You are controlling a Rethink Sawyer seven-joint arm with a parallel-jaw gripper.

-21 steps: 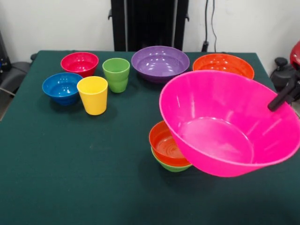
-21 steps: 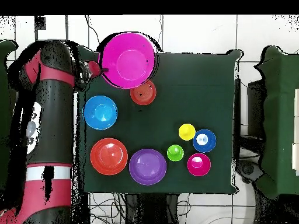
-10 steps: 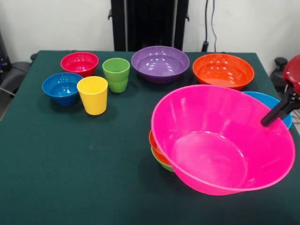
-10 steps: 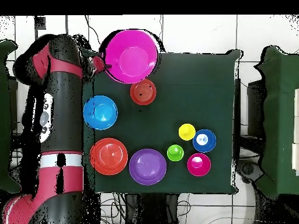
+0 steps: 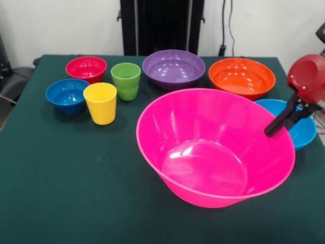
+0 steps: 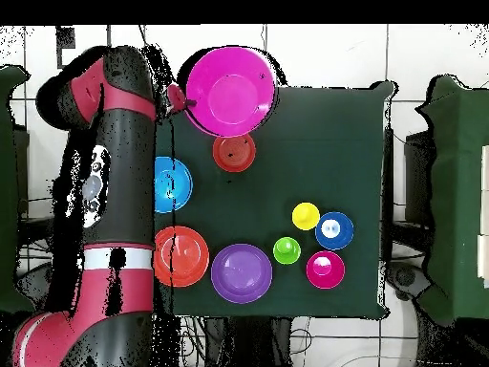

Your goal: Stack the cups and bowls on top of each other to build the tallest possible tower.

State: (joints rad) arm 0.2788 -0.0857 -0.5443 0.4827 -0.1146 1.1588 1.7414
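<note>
My gripper is shut on the right rim of the large pink bowl, which hangs tilted above the table's near right part. The overhead view shows the gripper at the pink bowl's left rim. The pink bowl hides the pile of small bowls in the front view; from above, the orange-red bowl on top of that pile shows just below it. The light blue bowl sits to the right, behind the gripper. The yellow cup and green cup stand upright at the left.
The purple bowl and the large orange bowl sit along the far edge. The small magenta-red bowl and dark blue bowl stand by the cups. From above, the arm covers the table's left edge and part of the light blue bowl.
The pink bowl has travelled left in the front view and now covers the small orange-red and green bowls. The arm has swung further over the table edge.
</note>
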